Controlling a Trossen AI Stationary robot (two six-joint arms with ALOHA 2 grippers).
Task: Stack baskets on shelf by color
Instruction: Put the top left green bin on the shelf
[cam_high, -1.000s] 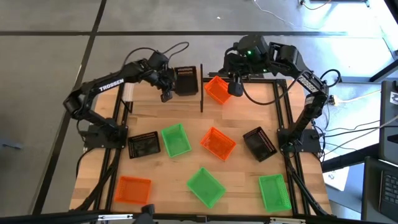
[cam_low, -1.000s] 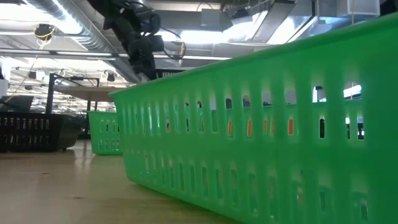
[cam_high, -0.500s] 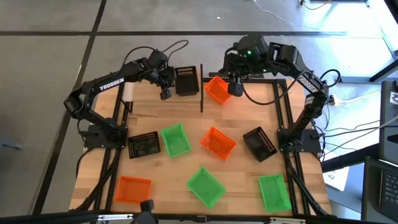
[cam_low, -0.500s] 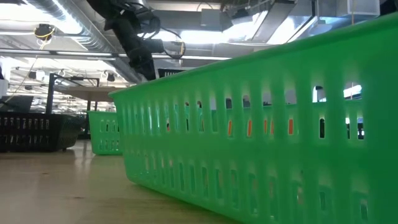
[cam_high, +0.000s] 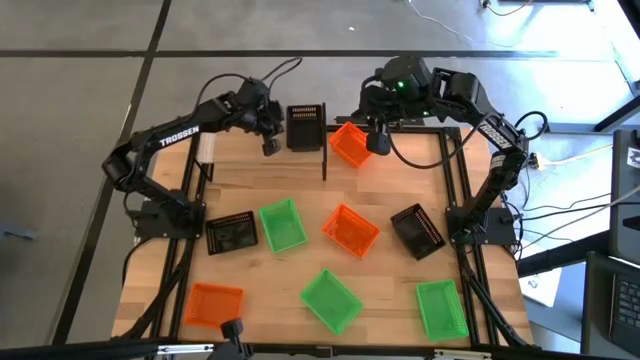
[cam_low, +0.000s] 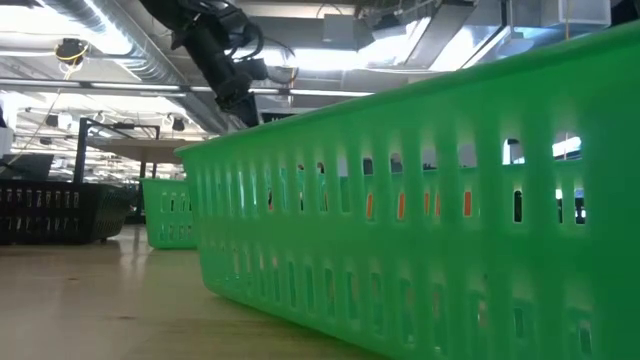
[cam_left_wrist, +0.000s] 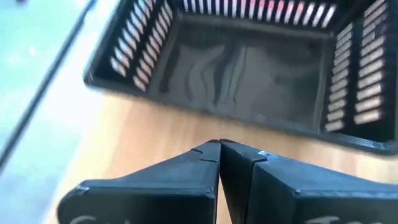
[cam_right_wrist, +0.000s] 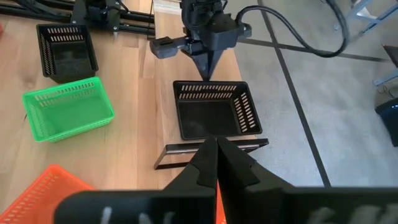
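High view first: you have nine baskets spread over the table, with a black basket (cam_high: 306, 127) and an orange basket (cam_high: 349, 143) already up on the shelf (cam_high: 400, 160) at the far end, split by a thin black upright (cam_high: 324, 152). The other two black ones, two orange and three green lie loose on the boards nearer you. Your left gripper (cam_high: 270, 143) sits just beside the shelved black basket with its jaws together, holding nothing; your right gripper (cam_high: 379, 140) hangs over the orange one, jaws also together and empty. White lettering on the left arm reads TROSSEN. Low view: a green basket (cam_low: 420, 210) fills most of the picture, and its thin slotted walls look like light, slightly flexible plastic, so expect it to slide on the wood if you nudge it. I would judge the safest hold is one finger inside and one outside a long wall, near its middle. Left wrist view: the closed fingertips (cam_left_wrist: 208, 152) point at the black basket's near wall, just apart from it. Right wrist view: your closed fingers (cam_right_wrist: 208, 155) aim at that same black basket, with the left arm beyond it, and a green and a black basket farther off. No other writing is legible.
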